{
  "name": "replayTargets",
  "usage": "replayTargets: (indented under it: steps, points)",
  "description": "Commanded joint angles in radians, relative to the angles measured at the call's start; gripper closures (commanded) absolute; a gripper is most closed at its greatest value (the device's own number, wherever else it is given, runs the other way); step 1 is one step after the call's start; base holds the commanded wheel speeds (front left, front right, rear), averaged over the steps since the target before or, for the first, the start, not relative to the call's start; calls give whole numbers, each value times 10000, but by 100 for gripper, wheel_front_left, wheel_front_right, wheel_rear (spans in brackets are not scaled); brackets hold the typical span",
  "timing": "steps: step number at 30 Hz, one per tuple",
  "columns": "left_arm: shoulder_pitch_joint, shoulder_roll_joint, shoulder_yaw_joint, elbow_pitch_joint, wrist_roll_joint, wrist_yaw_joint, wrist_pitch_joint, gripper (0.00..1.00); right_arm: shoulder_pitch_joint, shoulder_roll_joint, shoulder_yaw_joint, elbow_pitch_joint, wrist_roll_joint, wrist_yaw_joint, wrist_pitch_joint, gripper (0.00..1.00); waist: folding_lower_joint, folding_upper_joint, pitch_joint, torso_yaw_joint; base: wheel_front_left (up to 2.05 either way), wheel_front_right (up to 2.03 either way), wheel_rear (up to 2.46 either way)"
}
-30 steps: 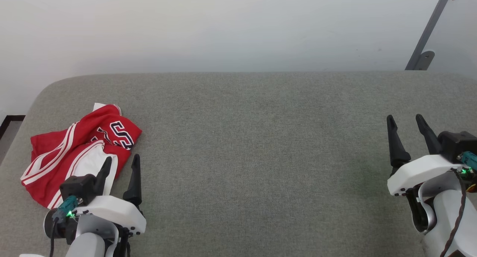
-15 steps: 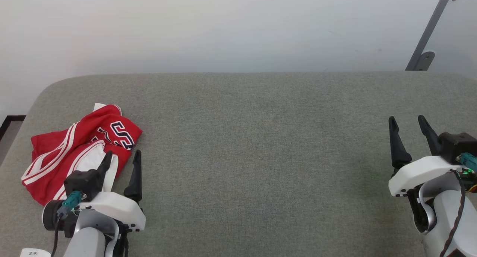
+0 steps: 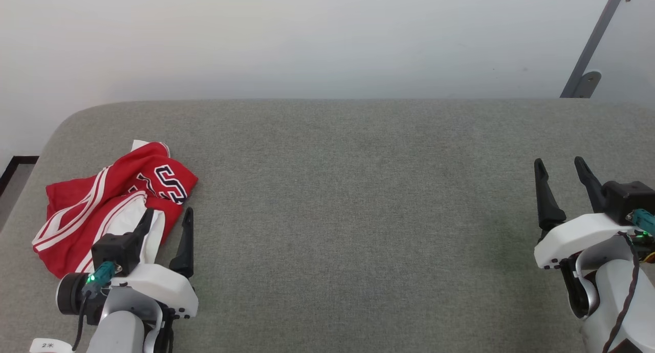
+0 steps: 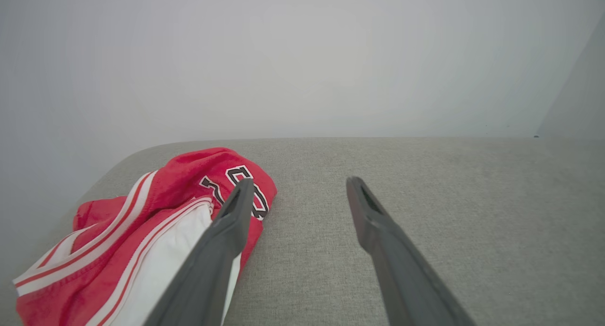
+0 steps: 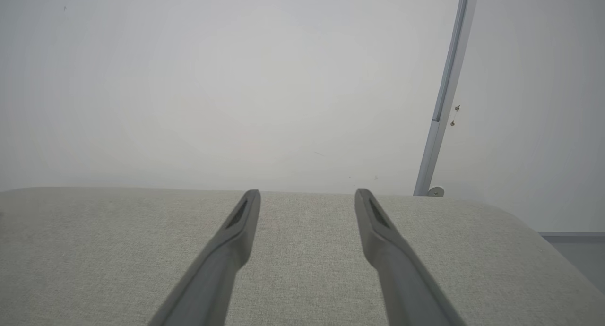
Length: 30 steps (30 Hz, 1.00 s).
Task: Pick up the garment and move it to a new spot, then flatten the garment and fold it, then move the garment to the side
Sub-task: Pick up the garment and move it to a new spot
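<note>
The garment (image 3: 97,207), a red T-shirt with white sleeve, striped trim and navy letters, lies crumpled near the left end of the grey padded table (image 3: 348,189). My left gripper (image 3: 170,214) hovers open at the garment's near right edge; one fingertip overlaps the white sleeve in the head view, the other is over bare fabric. The left wrist view shows the garment (image 4: 123,241) behind my left gripper's (image 4: 298,184) left finger, nothing between the fingers. At the far right, my right gripper (image 3: 559,162) stands open and empty, and in its own wrist view my right gripper (image 5: 307,193) spans bare table.
A pale wall backs the table. A grey metal post (image 3: 588,51) with a bracket stands at the back right. The table's rounded left corner (image 3: 56,133) lies just beyond the garment, with dark floor edging (image 3: 15,166) past it.
My left gripper has crept slightly forward toward the garment. The whole head view has shifted a little, so the camera moved. The right gripper is nearly unchanged.
</note>
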<state>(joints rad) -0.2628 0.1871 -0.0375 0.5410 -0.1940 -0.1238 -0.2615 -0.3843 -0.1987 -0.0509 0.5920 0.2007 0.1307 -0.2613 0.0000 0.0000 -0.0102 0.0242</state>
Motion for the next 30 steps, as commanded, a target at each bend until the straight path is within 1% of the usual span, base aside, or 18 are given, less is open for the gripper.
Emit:
replayTargets:
  steps: [1,5,9,13,17,18,26,30]
  points:
    - [-163,-11,8,36,-26,-42,-52,0,-37,10,-17,35,55,1,-51,0,0,0,6,19,0,0,0]
    - [-225,-55,50,84,-115,-60,-52,0,45,35,-80,-9,234,1,-51,0,0,0,17,212,0,0,0]
    - [-186,-131,150,82,-136,-51,-52,0,179,129,-10,-136,348,1,-50,0,0,0,20,694,0,0,0]
    - [49,-204,339,-20,-80,-29,-50,0,264,253,255,-173,404,1,-50,0,0,0,25,1386,0,0,0]
    - [285,-242,552,-284,133,84,-49,0,289,419,549,-181,460,1,-50,0,0,0,39,2193,0,0,0]
    - [285,-242,552,-284,133,84,-49,0,289,419,549,-181,460,1,-50,0,0,0,39,2193,0,0,0]
    - [889,-283,969,-694,410,155,-38,0,415,734,1072,-241,642,1,-51,0,0,0,-11,3798,0,0,0]
    - [1145,-318,1159,-960,547,196,-38,0,476,888,1284,-269,710,1,-50,0,0,0,-59,4495,0,0,0]
